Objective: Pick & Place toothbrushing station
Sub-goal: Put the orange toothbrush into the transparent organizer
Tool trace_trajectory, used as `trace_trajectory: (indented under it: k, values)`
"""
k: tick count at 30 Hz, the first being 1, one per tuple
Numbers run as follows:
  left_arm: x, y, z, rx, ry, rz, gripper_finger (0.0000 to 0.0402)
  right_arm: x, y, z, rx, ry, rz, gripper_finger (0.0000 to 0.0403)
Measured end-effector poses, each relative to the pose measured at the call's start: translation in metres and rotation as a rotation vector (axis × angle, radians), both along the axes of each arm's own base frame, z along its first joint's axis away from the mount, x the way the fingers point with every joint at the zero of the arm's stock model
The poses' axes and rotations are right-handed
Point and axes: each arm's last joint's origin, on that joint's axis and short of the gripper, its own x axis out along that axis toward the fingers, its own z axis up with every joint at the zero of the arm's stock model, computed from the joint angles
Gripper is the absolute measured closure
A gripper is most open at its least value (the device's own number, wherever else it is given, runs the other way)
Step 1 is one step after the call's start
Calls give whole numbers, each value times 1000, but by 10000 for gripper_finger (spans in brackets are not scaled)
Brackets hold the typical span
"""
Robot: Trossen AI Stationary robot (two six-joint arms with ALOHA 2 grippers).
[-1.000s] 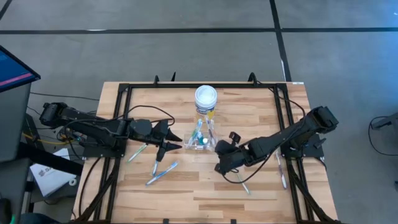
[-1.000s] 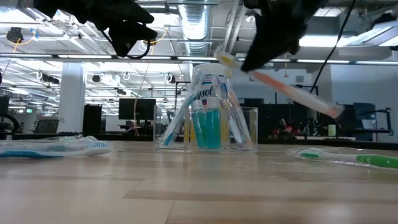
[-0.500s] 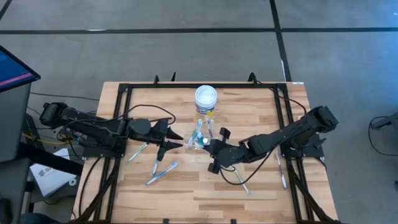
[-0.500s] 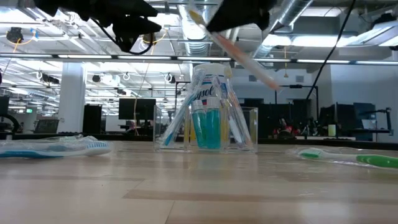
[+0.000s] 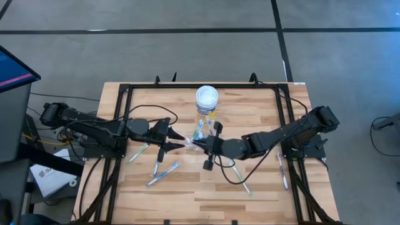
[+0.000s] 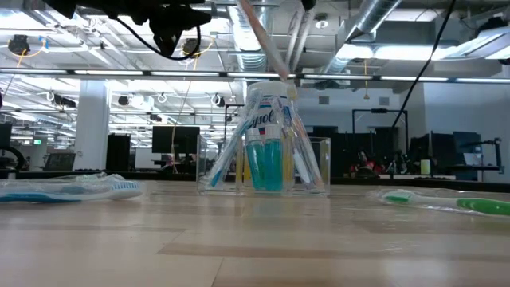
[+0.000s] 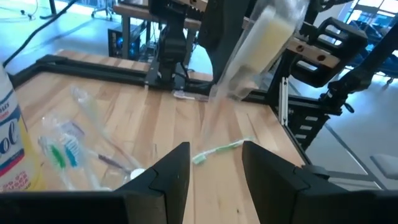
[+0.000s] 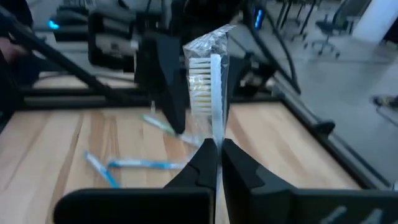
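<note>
The clear cup (image 6: pixel 312 164) stands mid-table (image 5: pixel 204 141) with teal tubes (image 6: pixel 267 163) and several toothbrushes leaning in it. My right gripper (image 8: pixel 216 149) (image 5: pixel 196 145) is shut on a clear-wrapped toothbrush (image 6: pixel 267 44) held above the cup. Its white-bristled head (image 8: pixel 208 62) (image 7: pixel 264 43) sticks out past the fingertips. My left gripper (image 7: pixel 214 165) (image 5: pixel 181 143) hovers open just left of the cup, facing the right gripper, with nothing between its fingers. My right gripper pinches the toothbrush's handle just behind the head (image 8: pixel 216 132) between its two fingers, which come nearly level from the table's right. The brush is lifted clear and slants. Its head is up, and its free handle end (image 6: pixel 288 91) hangs just over the cup's top.
A yellow jar with a white lid (image 5: pixel 207 99) stands right behind the cup. Loose toothbrushes lie on the wood: blue ones (image 5: pixel 164 174) (image 5: pixel 139 152) at the near left, others (image 5: pixel 284 172) (image 5: pixel 242 182) at the near right. A black frame (image 5: pixel 125 94) rims the table.
My right gripper has risen and gone toward the table's left, up to the cup, tipping from pointing down to nearly level. The held toothbrush has swung from a shallow slant at the cup's right to a steeper one above the cup. It has stayed shut.
</note>
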Motion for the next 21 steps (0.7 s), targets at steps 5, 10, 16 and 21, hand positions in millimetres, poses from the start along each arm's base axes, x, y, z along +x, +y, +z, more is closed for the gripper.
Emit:
trace_trajectory:
  k: [5, 10, 16, 21]
  values:
    - [1, 0, 5, 38, -51, -7, 259, 4, -4, 8, -5, -69, 30, 403]
    - [1, 0, 9, 47, -96, -9, 259, 7, -9, 13, 4, -119, 61, 403]
    - [2, 0, 13, 84, -146, -13, 259, 9, -11, 18, 4, -169, 72, 403]
    - [7, -1, 15, 94, -195, -11, 259, 10, -15, 21, 7, -195, 74, 403]
